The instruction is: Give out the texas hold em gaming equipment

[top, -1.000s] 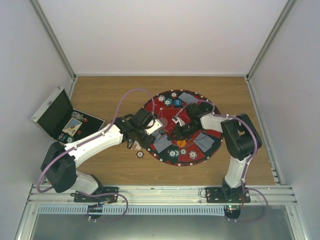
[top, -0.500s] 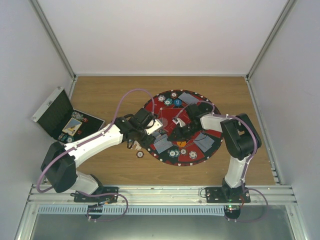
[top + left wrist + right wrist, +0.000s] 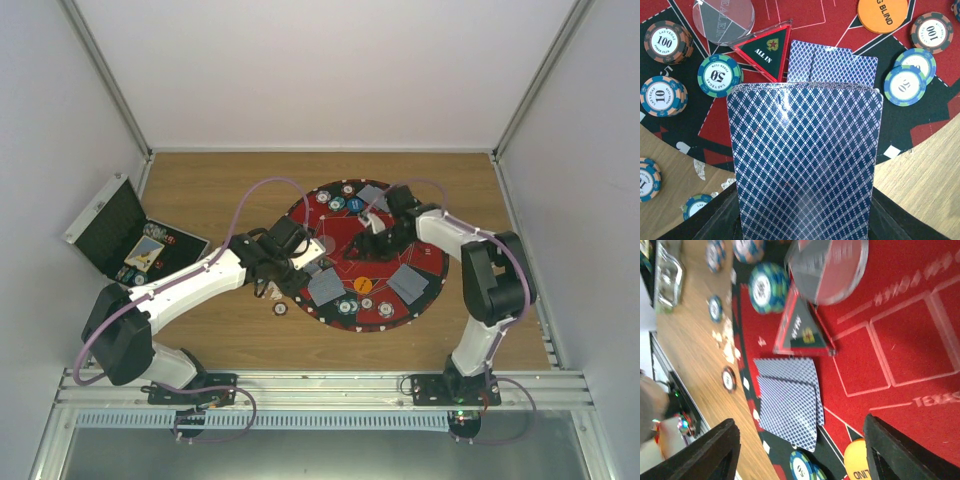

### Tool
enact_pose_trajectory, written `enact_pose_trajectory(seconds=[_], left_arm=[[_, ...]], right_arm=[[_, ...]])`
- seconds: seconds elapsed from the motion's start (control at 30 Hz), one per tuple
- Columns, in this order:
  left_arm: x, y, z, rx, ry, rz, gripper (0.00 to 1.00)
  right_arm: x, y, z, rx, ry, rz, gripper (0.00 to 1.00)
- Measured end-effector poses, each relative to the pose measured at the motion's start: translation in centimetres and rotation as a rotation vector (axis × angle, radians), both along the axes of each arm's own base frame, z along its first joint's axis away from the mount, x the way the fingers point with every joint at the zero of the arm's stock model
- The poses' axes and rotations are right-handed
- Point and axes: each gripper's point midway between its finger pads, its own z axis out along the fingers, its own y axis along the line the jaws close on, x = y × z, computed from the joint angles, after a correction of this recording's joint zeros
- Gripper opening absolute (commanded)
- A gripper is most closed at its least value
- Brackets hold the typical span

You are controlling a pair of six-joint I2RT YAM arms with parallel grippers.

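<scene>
The left fingers [image 3: 715,222] hold the deck of cards [image 3: 805,165] face down over the edge of the round mat [image 3: 840,20]; the right fingers [image 3: 715,450] stand wide with nothing between them, above two overlapped cards [image 3: 790,407] lying on the mat near the orange disc [image 3: 860,467]; poker chips [image 3: 720,75] lie around on it.

Round red mat [image 3: 340,245], open black case [image 3: 110,225], wooden table [image 3: 220,190]
</scene>
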Motion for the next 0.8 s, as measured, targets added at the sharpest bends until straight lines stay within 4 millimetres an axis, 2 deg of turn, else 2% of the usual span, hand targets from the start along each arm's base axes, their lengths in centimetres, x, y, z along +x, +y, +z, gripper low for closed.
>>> enact_pose_trajectory(seconds=[0.1,0.17,0.23,0.33,0.5,0.6,0.8], left_arm=[[-0.1,-0.2,0.0,0.0,0.0,-0.008,0.54],[-0.3,-0.3,0.0,-0.002,0.002,-0.015,0.54],[-0.5,-0.5,0.0,-0.004,0.003,-0.022,0.54],[-0.6,-0.7,0.0,-0.007,0.006,-0.028,0.55],[-0.7,-0.8,0.0,-0.008,0.007,-0.033,0.55],[-0.8,-0.8,0.0,-0.008,0.007,-0.034,0.55],[-0.8,-0.9,0.0,-0.01,0.009,-0.037,0.55]], right_arm=[[2.2,-0.5,2.8,0.018,-0.069,-0.005,0.73],[2.9,0.0,4.8,0.049,-0.112,0.018,0.73],[2.6,0.9,6.6,0.101,-0.129,0.056,0.73],[1.2,2.4,8.1,0.179,-0.105,0.111,0.72],[-1.9,5.2,9.0,0.253,-0.046,0.212,0.7],[-3.3,6.4,8.8,0.267,-0.017,0.255,0.66],[-4.0,7.1,7.0,0.248,0.038,0.275,0.59]])
